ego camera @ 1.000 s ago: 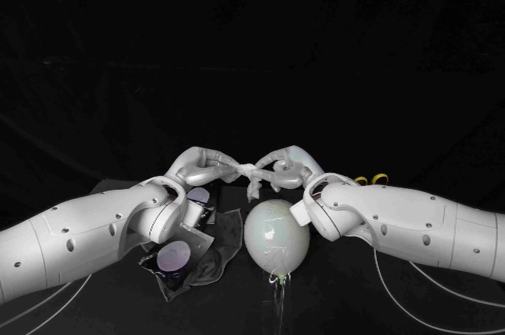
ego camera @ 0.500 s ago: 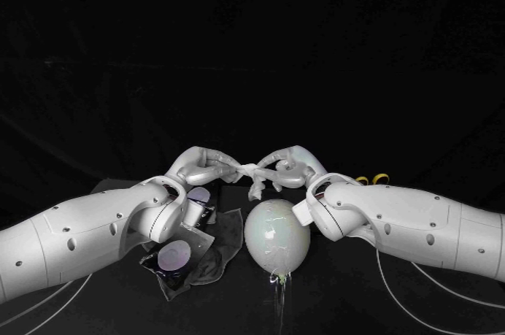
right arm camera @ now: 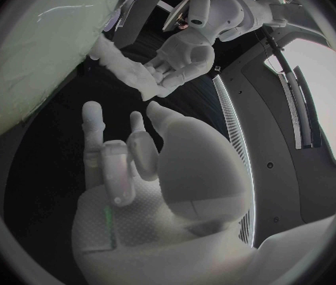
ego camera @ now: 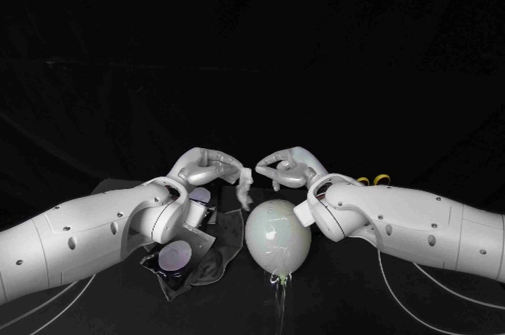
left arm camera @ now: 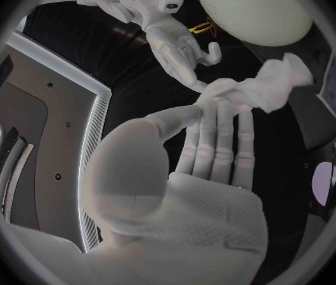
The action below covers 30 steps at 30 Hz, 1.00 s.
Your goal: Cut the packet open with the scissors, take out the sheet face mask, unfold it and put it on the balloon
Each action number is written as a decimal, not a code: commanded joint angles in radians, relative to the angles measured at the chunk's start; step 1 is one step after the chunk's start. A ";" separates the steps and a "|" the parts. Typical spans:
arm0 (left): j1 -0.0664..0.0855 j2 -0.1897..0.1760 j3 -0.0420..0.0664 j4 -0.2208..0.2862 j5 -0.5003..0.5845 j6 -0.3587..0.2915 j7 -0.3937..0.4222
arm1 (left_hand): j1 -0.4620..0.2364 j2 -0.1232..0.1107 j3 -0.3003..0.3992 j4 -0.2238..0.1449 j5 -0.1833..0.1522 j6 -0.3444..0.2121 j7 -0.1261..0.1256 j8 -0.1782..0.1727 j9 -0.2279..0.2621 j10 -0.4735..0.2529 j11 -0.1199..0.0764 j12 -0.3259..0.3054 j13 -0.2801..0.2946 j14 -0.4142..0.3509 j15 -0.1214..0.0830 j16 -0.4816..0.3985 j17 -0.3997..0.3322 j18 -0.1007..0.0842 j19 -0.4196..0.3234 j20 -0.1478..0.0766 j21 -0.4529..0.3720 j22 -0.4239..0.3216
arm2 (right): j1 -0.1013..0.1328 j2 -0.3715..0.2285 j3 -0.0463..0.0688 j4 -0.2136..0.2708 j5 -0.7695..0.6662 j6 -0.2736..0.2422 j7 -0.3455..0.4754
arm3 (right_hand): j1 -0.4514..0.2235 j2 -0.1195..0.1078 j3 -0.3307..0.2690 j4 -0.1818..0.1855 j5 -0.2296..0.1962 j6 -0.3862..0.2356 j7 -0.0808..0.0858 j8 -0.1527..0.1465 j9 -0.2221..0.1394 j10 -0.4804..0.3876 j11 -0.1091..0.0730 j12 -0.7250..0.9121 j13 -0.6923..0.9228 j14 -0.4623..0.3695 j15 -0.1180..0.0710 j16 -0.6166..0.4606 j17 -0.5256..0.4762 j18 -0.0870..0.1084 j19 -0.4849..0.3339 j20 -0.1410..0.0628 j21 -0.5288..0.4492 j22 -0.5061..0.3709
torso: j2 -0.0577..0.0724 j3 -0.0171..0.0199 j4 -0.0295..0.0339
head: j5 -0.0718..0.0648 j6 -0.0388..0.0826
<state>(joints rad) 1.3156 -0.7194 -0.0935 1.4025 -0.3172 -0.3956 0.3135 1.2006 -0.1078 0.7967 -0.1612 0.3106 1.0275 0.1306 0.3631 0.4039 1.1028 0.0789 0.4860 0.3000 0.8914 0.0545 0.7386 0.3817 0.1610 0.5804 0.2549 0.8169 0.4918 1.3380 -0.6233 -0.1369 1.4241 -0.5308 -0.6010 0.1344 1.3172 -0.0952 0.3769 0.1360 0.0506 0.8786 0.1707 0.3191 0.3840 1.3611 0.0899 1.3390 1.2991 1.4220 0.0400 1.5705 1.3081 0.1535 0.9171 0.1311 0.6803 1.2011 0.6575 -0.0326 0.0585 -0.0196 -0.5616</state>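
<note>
The white sheet mask [ego camera: 244, 188], still crumpled into a strip, hangs from my left hand [ego camera: 211, 166], which pinches its upper end above the table. In the left wrist view the mask [left arm camera: 260, 87] lies across that hand's fingertips [left arm camera: 219, 111]. My right hand [ego camera: 286, 167] hovers a short way to the right, apart from the mask, fingers loose and holding nothing; in the right wrist view this hand [right arm camera: 122, 153] is empty too. The pale balloon [ego camera: 278, 236] lies on the table just below and between both hands. The cut dark packet [ego camera: 184, 260] lies under my left forearm.
The yellow-handled scissors [ego camera: 371, 179] lie behind my right forearm at the table's right. Thin white cables [ego camera: 421, 284] run along the table under my right arm. The balloon's knot [ego camera: 280, 278] points toward the front edge.
My right hand has let go of the mask and drawn back to the right. The mask, earlier stretched between both hands, now dangles from my left hand alone.
</note>
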 commanded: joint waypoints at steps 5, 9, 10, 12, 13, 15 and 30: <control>0.001 0.002 0.001 0.014 0.129 0.011 0.023 | 0.015 0.034 -0.038 0.008 -0.003 -0.023 0.003 0.022 0.117 -0.039 0.010 0.022 0.009 -0.059 0.018 0.007 0.000 0.006 -0.028 0.014 -0.019 -0.012 | 0.000 -0.001 0.000 -0.002 -0.183 0.005 -0.028 | 0.001 -0.013 -0.010 0.001 -0.003 -0.007 0.004 -0.009 -0.005 -0.025 0.008 -0.018 -0.016 -0.022 0.007 0.001 0.012 0.009 -0.015 0.006 -0.011 -0.002 | -0.001 0.0004 -0.0001 | 0.001 0.000; 0.001 0.000 0.001 0.016 0.152 0.012 0.004 | 0.017 0.047 -0.047 0.016 -0.016 -0.038 0.010 0.034 0.127 -0.071 0.020 0.027 0.007 -0.104 0.033 -0.002 -0.009 0.006 -0.043 0.023 -0.034 -0.021 | 0.000 -0.006 0.000 -0.002 -0.229 -0.036 -0.023 | 0.016 -0.011 -0.007 -0.006 -0.003 0.006 0.000 -0.003 -0.003 -0.024 0.006 -0.015 -0.013 -0.018 0.007 0.001 0.020 0.010 -0.018 0.009 -0.013 -0.003 | 0.000 0.0001 -0.0003 | 0.002 0.001; 0.001 0.000 0.001 0.016 0.156 0.011 0.001 | 0.017 0.048 -0.048 0.016 -0.016 -0.038 0.011 0.034 0.128 -0.071 0.020 0.028 0.007 -0.105 0.033 -0.002 -0.009 0.007 -0.043 0.023 -0.034 -0.021 | 0.000 -0.008 0.000 -0.001 -0.237 -0.046 -0.019 | 0.019 -0.011 -0.007 -0.008 -0.003 0.009 -0.001 -0.002 -0.003 -0.022 0.006 -0.013 -0.010 -0.016 0.007 0.001 0.023 0.011 -0.018 0.009 -0.013 -0.002 | 0.001 0.0002 -0.0003 | 0.002 0.001; 0.001 -0.001 0.001 0.017 0.163 0.009 -0.006 | 0.018 0.047 -0.049 0.015 -0.016 -0.039 0.012 0.036 0.129 -0.071 0.020 0.030 0.008 -0.104 0.033 0.000 -0.009 0.008 -0.042 0.023 -0.034 -0.021 | 0.000 -0.011 0.000 0.003 -0.255 -0.064 -0.013 | 0.031 -0.008 -0.003 -0.014 -0.002 0.024 -0.005 0.004 -0.001 -0.007 0.002 0.005 0.008 0.000 0.004 0.002 0.046 0.015 -0.016 0.010 -0.012 -0.001 | 0.001 0.0001 -0.0001 | 0.001 0.001; 0.001 -0.001 0.001 0.017 0.167 0.006 -0.012 | 0.019 0.048 -0.050 0.015 -0.016 -0.040 0.014 0.037 0.130 -0.071 0.020 0.032 0.008 -0.104 0.033 0.001 -0.009 0.009 -0.042 0.023 -0.034 -0.021 | 0.000 -0.013 0.000 0.008 -0.271 -0.076 -0.010 | 0.036 -0.006 -0.002 -0.017 -0.002 0.032 -0.008 0.008 0.000 0.003 -0.001 0.015 0.019 0.009 0.002 0.002 0.058 0.016 -0.014 0.011 -0.011 0.000 | 0.001 0.0000 -0.0002 | 0.001 0.001; 0.001 -0.002 0.001 0.017 0.171 0.001 -0.018 | 0.019 0.048 -0.051 0.015 -0.016 -0.040 0.014 0.037 0.130 -0.071 0.020 0.033 0.008 -0.103 0.033 0.001 -0.009 0.009 -0.042 0.023 -0.034 -0.021 | 0.000 -0.016 0.000 0.019 -0.293 -0.093 -0.008 | 0.040 -0.004 -0.002 -0.020 -0.002 0.050 -0.017 0.017 0.002 0.027 -0.008 0.039 0.044 0.029 -0.005 0.004 0.085 0.023 -0.004 0.011 -0.005 0.003 | 0.000 0.0001 -0.0004 | 0.001 0.001; 0.001 -0.002 0.001 0.014 0.167 -0.045 -0.042 | 0.021 0.043 -0.050 0.012 -0.010 -0.044 0.014 0.048 0.137 -0.078 0.021 0.044 0.007 -0.128 0.038 0.007 -0.013 0.007 -0.052 0.028 -0.040 -0.025 | -0.006 -0.040 0.001 0.116 -0.404 -0.148 -0.073 | 0.046 -0.004 0.006 -0.034 0.001 0.092 -0.042 0.036 0.002 0.120 -0.032 0.134 0.153 0.107 -0.030 0.003 0.195 -0.004 0.162 -0.007 0.191 0.091 | 0.000 0.0001 -0.0004 | 0.003 -0.002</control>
<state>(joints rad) 1.3156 -0.7227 -0.0937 1.4150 -0.1577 -0.4202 0.2767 1.2172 -0.0673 0.7502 -0.1476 0.2981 0.9848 0.1411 0.4054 0.4040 1.0291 0.1003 0.5261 0.3078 0.7667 0.0916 0.7406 0.3697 0.1606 0.5342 0.2839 0.7804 0.4675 1.3328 -0.6667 -0.1367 1.5346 -0.8655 -0.7456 0.0986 1.3638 -0.0924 0.3853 0.1046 0.0504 0.9733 0.1239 0.3597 0.3869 1.4616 0.0556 1.4701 1.3096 1.4633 0.0174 1.5716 1.3082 0.1696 1.0735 0.1253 0.8685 1.2932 0.6575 -0.0329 0.0583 -0.0162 -0.5636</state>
